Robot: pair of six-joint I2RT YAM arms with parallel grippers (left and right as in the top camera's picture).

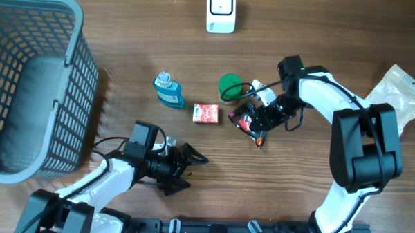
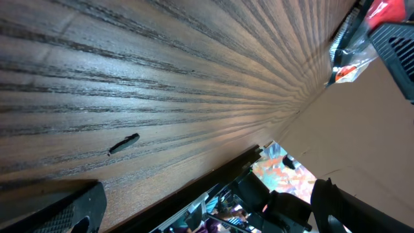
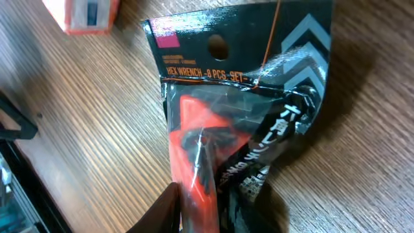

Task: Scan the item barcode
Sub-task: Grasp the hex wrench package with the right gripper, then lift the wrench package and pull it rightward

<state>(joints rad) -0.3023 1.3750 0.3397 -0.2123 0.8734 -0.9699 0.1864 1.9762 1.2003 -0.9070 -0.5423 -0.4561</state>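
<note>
Just right of the red box (image 1: 206, 114), the hex wrench pack (image 1: 246, 122) is pinched at one end between the right fingers (image 3: 163, 210), its printed header facing the wrist camera above the tabletop (image 1: 126, 65). Below and left of the red box, the left fingers (image 1: 196, 157) spread wide, holding nothing.

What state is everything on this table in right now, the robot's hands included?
left gripper: open, holding nothing
right gripper: shut on the hex wrench pack
hex wrench pack: pinched at one end, wrapper crumpled
blue bottle: standing upright, cap on
red box: closed, lying flat
green round item: lying loose, untouched
basket: upright, open top
scanner: standing apart, untouched
plastic bag: lying flat, untouched
</note>
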